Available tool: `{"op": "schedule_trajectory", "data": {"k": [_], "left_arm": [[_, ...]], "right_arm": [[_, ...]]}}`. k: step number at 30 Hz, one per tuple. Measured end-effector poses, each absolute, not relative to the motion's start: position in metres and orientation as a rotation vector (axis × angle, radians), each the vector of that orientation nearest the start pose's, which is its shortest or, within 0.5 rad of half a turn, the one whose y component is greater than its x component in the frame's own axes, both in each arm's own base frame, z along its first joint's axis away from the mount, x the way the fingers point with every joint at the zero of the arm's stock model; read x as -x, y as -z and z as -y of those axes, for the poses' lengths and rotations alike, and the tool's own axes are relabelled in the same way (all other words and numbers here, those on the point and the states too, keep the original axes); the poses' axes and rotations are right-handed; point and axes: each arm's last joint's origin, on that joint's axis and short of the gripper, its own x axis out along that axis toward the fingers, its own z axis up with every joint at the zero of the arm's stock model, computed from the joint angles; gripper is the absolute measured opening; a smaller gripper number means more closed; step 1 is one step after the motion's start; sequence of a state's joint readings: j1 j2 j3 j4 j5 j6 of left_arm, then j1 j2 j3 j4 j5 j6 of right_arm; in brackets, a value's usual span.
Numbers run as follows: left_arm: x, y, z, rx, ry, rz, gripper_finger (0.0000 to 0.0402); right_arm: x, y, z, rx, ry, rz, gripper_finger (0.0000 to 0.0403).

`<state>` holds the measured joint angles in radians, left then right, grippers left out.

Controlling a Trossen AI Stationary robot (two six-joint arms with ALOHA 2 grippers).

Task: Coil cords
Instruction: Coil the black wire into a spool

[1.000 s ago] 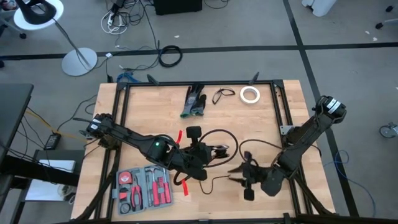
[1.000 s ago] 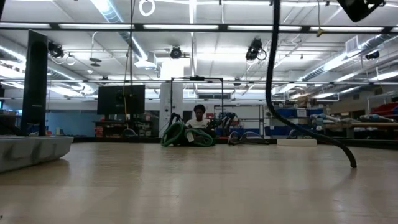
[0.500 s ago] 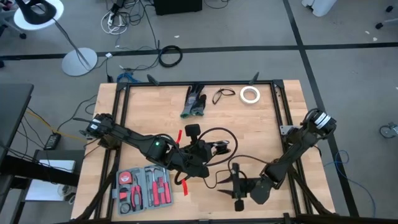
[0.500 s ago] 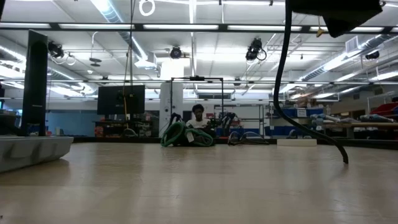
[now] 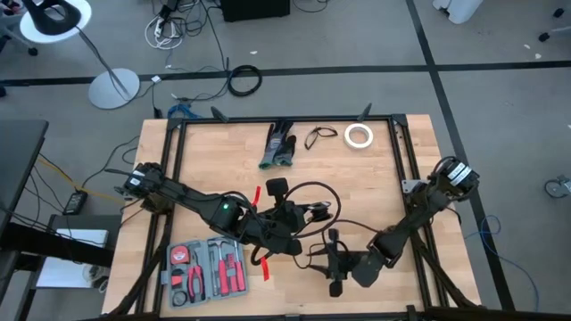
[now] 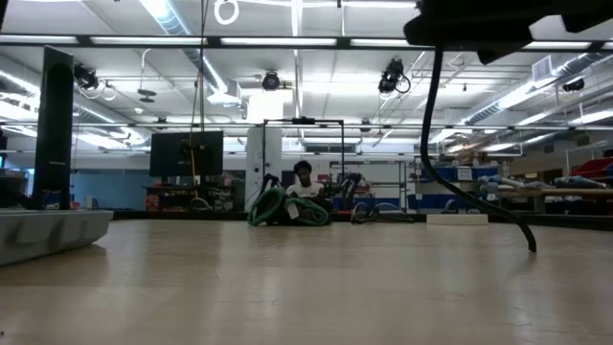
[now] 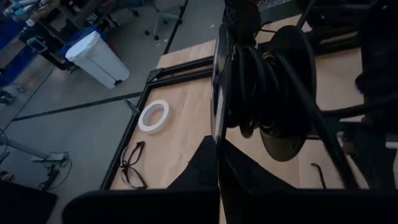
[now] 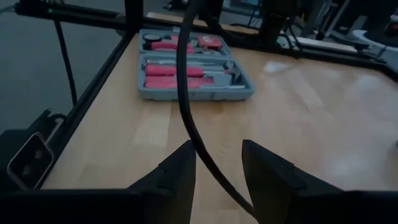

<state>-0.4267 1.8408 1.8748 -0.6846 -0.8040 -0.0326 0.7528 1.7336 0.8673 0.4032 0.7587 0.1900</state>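
Observation:
A thin black cord is wound into a round bundle [image 7: 261,81] that hangs above the table's middle, with my left gripper [image 5: 302,217] shut on it. A loop [image 5: 314,189] of my left arm's own cable rises beside the bundle toward the far side. The tail [image 8: 186,106] runs down to the table; in the low view its end [image 6: 532,245] rests on the wood. My right gripper [image 5: 328,263] is low near the front edge, open. Its two fingers [image 8: 180,168] stand on either side of the tail; I cannot tell whether they touch it. My left gripper holds the round bundle with both fingers shut on the thin edge of the bundle's side disc. The fingers come nearly level from the table's left. The bundle is lifted clear of the table, standing on edge, its tail hanging slack.
A grey tool case [image 5: 207,267] with red tools lies at the front left, close to my left arm. At the far edge lie dark gloves [image 5: 279,145], glasses [image 5: 318,136] and a white tape roll [image 5: 359,135]. Black frame rails [image 5: 174,160] border the table.
My right gripper has gone down and toward the table's left, rolling its wrist, and now stands about the cord's tail below the bundle. The tail's end has slid a little along the table. My left gripper has kept the bundle where it was.

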Motion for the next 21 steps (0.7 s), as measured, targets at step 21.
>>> {"op": "schedule_trajectory", "data": {"k": [21], "left_arm": [[-0.378, -0.376, 0.149, -0.324, -0.376, -0.491, 0.0]], "right_arm": [[-0.262, -0.157, -0.2, 0.133, 0.274, -0.472, 0.0004]]}}
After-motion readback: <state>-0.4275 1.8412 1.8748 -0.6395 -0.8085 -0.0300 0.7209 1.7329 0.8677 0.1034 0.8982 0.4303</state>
